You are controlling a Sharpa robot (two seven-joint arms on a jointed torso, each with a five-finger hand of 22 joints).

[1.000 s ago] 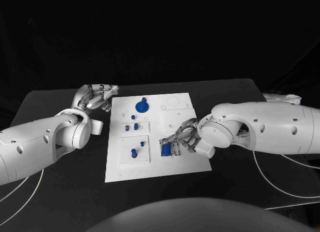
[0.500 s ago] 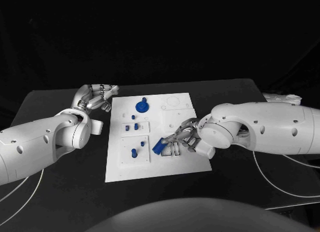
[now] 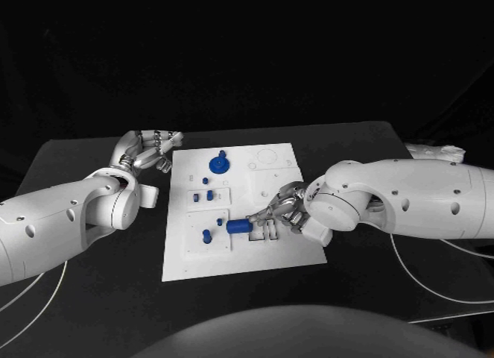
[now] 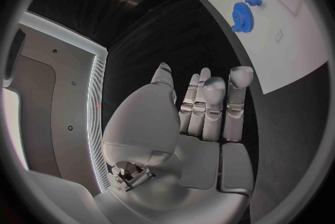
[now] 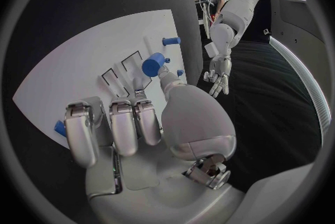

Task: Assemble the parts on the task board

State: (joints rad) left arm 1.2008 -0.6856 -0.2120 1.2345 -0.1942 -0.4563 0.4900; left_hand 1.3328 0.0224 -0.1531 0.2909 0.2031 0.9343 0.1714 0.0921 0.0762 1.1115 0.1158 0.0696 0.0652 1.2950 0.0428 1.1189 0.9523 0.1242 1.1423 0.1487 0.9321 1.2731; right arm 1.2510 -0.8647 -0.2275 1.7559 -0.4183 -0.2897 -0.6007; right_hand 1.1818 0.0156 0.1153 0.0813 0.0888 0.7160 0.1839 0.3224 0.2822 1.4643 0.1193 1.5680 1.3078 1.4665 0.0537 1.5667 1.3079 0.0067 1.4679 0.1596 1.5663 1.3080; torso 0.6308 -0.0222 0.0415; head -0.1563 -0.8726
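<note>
Task board near edge; right hand over its middle.

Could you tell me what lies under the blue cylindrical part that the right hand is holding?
Beneath the blue cylindrical part lies the white task board, with dark slots beside it. The right hand touches only the cylinder's right end.

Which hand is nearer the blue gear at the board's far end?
Left. The left hand sits just beside the blue gear, off the board's edge; the right hand is farther down the board.
</note>
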